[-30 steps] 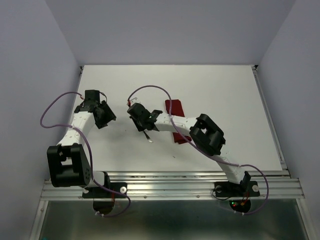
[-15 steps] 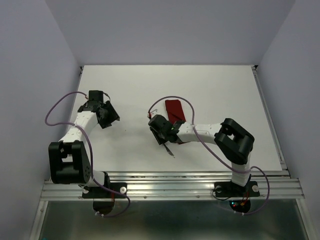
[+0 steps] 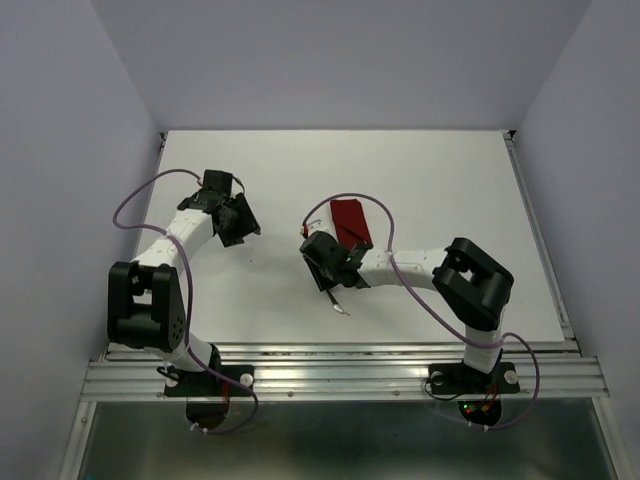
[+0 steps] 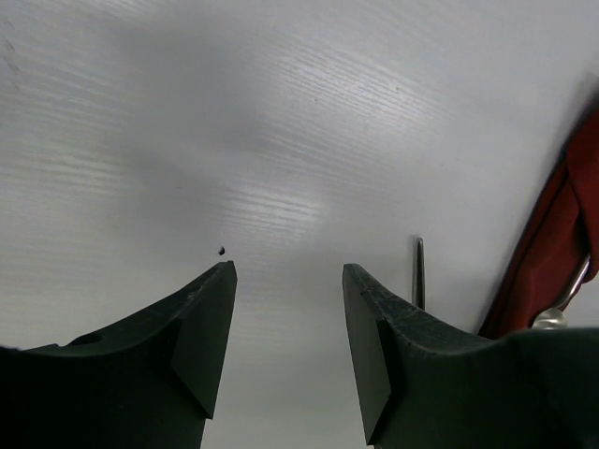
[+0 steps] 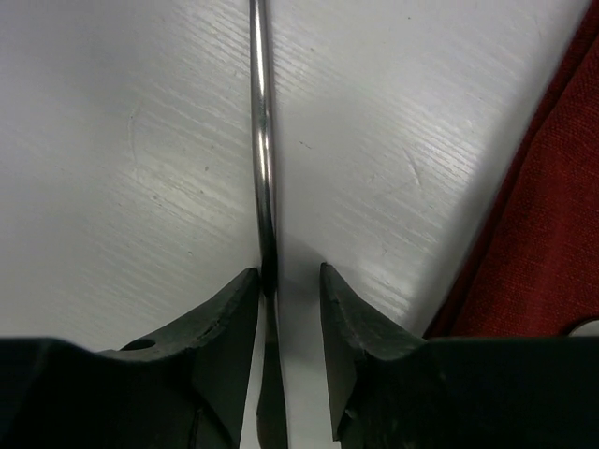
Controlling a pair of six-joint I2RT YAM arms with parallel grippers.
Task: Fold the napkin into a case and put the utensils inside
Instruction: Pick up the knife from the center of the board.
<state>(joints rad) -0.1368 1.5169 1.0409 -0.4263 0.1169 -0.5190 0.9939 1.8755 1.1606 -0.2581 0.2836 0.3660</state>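
The left tool (image 4: 288, 271) has been moved to the right, closer to the middle of the worktop (image 3: 450, 180). Its jaws are held wide apart and nothing is held between them.

The thin straight piece (image 5: 263, 140) has been carried a little to the right, to a spot just beside the case (image 3: 348, 220). The right tool (image 5: 287, 269) has been opened. Its jaws are now set apart, wider than the thin piece, so the piece is not squeezed. The piece seems to have been put down on the worktop. It has not been put inside the case yet, so that step is likely still to be done.

The thin piece is laid flat. In the top view its long line is pointed from under the right tool toward the near edge, leaning a little to the right.

The case is found to the right of the thin piece, just beside it. Its long side is run from far to near, and its near end is hidden by the right arm. A shiny bit (image 4: 554, 316) is seen against the red cloth, but what it is cannot be told.
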